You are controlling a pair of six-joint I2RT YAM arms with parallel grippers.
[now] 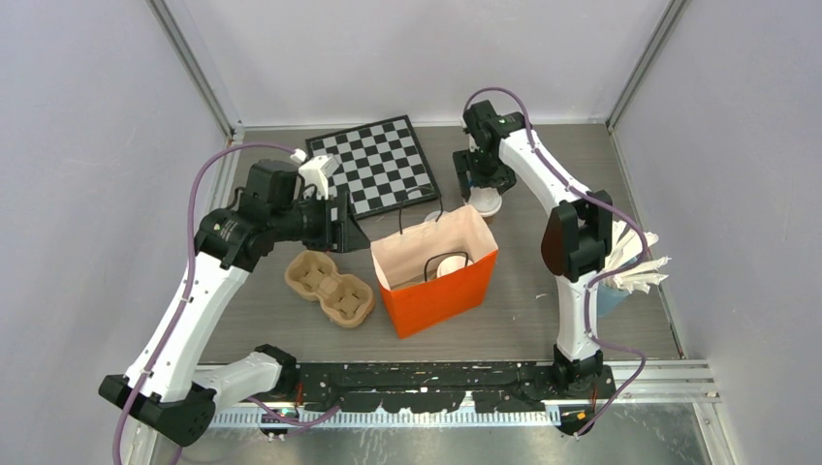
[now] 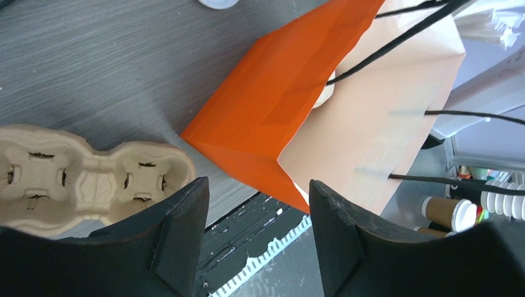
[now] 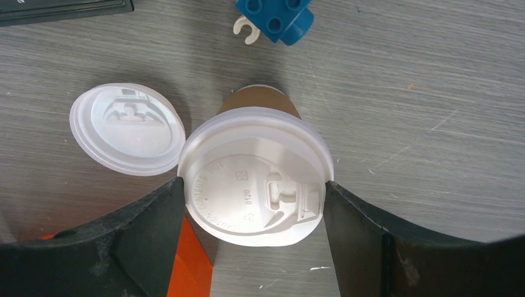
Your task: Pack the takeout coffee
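One coffee cup (image 3: 257, 179), made of brown kraft paper under a round white lid with a moulded sip tab, is seen standing upright on the grey table (image 1: 252, 325), just behind the orange bag (image 1: 441, 295). A second cup (image 1: 453, 264) is set inside that bag – only its white lid is shown, from above.

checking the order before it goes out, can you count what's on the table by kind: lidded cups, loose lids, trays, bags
lidded coffee cups: 2, one between the right fingers, one inside the orange bag with only its lid showing
loose lids: 1
pulp trays: 1
orange bags: 1
total: 5
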